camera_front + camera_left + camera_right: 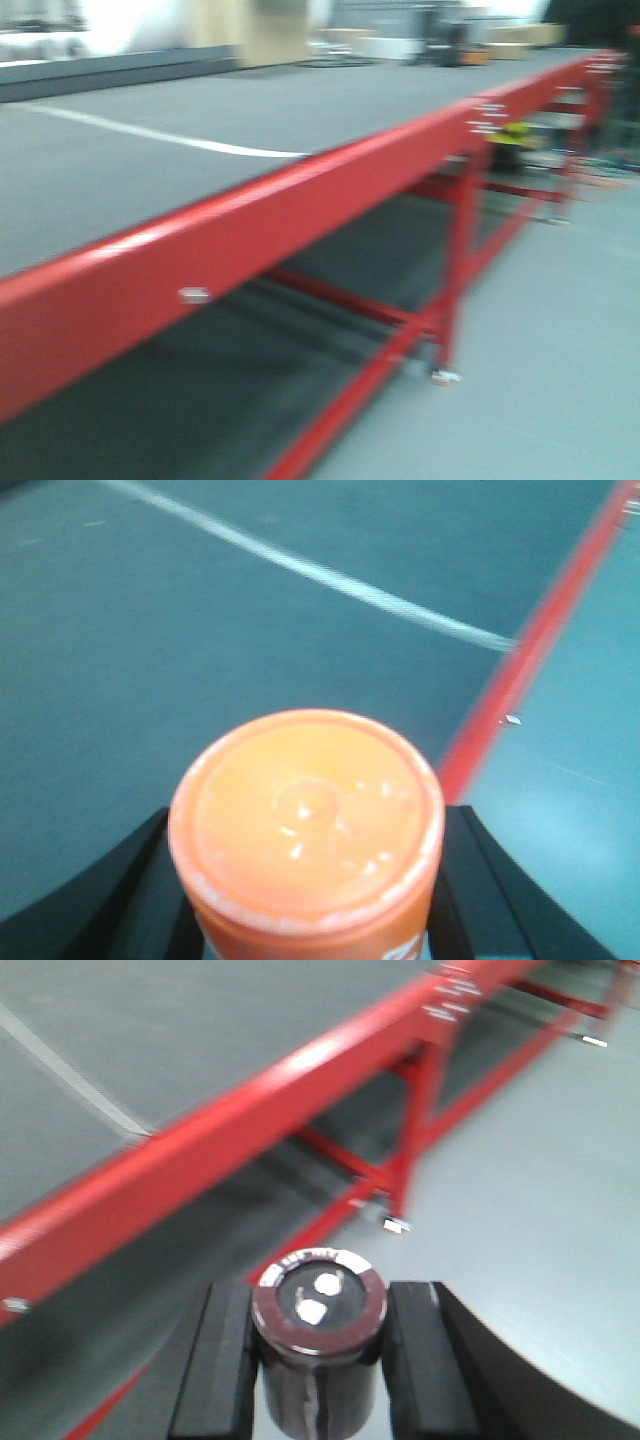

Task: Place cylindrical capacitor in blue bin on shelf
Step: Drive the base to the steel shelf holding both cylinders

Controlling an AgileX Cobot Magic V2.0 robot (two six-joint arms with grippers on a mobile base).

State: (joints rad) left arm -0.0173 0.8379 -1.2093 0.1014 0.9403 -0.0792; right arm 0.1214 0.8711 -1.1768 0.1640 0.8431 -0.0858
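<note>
A: How far is the task brought?

B: The cylindrical capacitor is already lifted. It is pinched between the black fingers of the right gripper, at the lower centre of the right wrist view, with its two pale terminals turned to the camera.

A: And the left gripper?

B: It is pressed around an object with an orange cap.

A: What is left?

B: No shelf and no blue bin are seen, only a blurred red-framed table. The carrying and the placing are judged as not yet done.
</note>
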